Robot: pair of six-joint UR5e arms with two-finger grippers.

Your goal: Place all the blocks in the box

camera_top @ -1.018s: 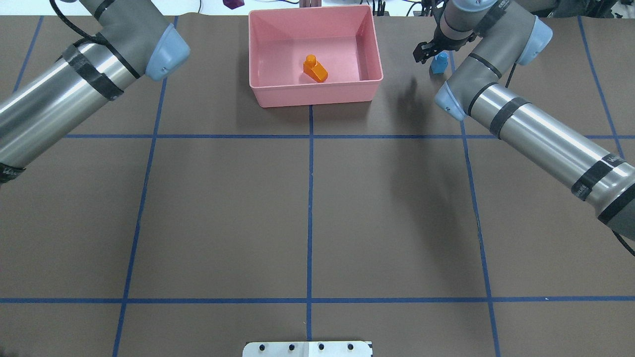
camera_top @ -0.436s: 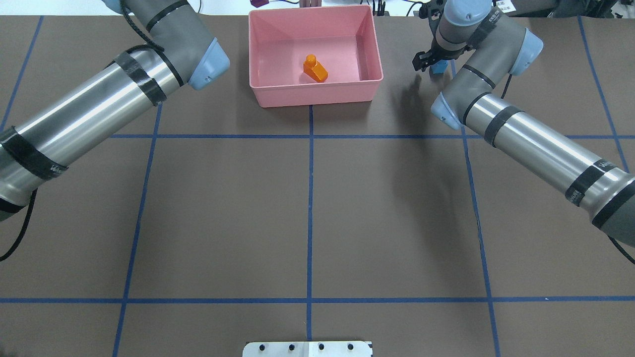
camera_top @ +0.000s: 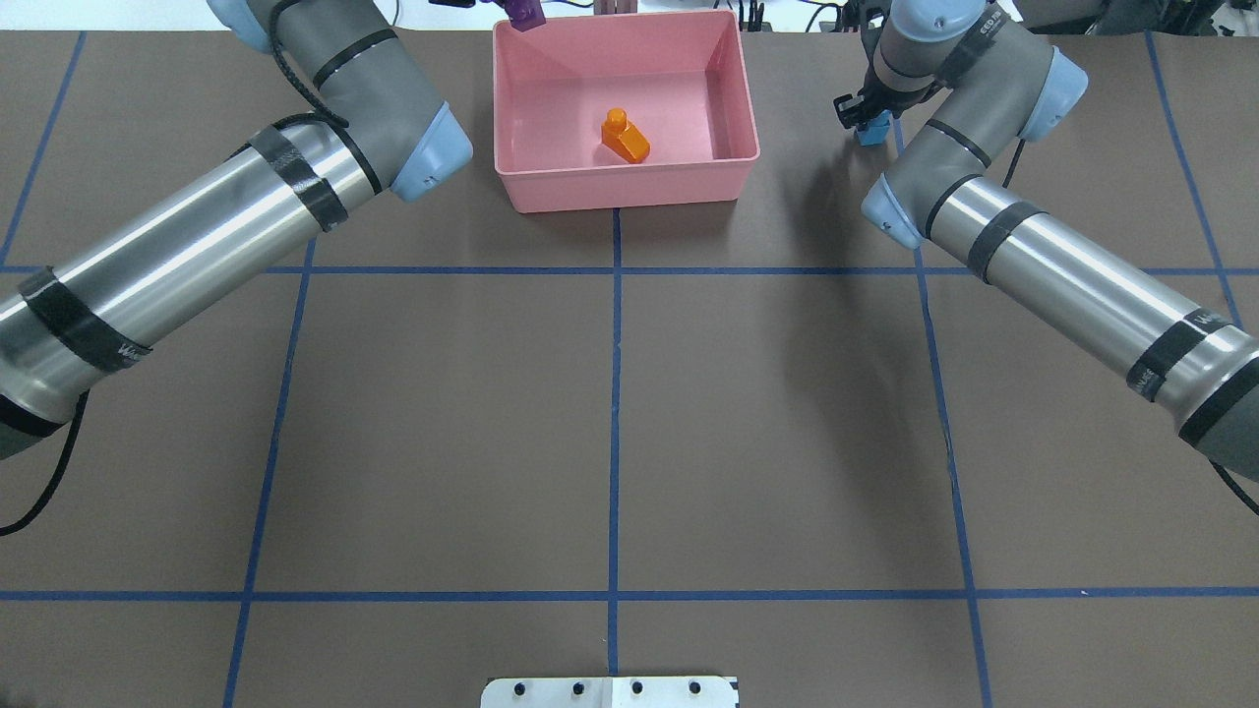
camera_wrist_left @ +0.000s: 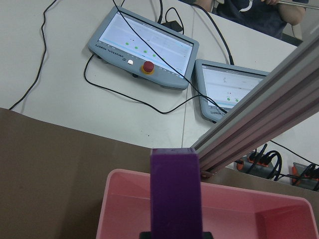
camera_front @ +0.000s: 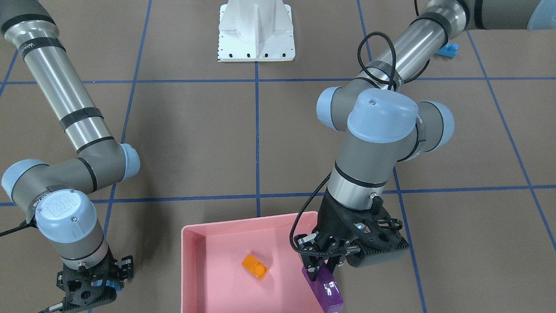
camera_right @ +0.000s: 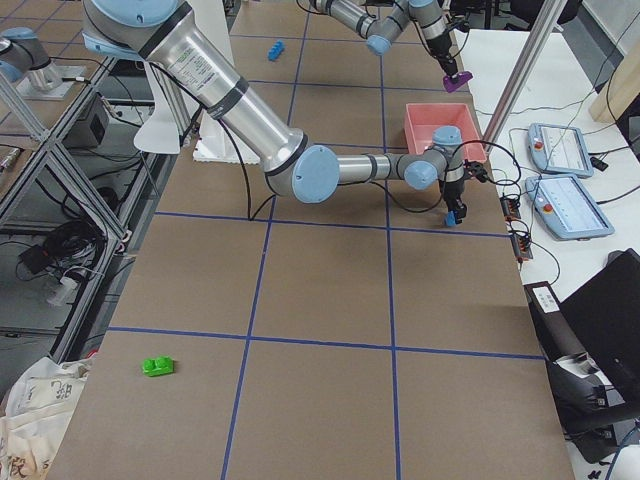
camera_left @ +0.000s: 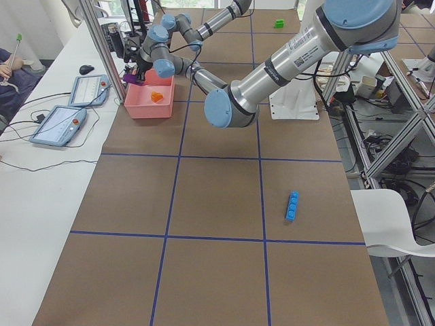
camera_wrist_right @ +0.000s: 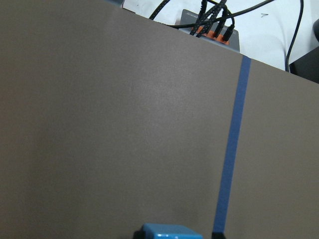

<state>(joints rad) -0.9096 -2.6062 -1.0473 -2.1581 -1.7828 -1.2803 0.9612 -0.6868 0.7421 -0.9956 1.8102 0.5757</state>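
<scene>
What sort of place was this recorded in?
Most likely a robotics lab: two Universal Robots teach pendants on a white bench, aluminium extrusion framing, and a brown-covered table gridded with blue tape.

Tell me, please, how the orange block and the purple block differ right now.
The purple block is long; the orange block is short, with one stud. The purple block is clamped in the left gripper at the box's edge, off the surface; the orange block lies loose on the box floor, touched by nothing. Both are small plastic bricks.
</scene>
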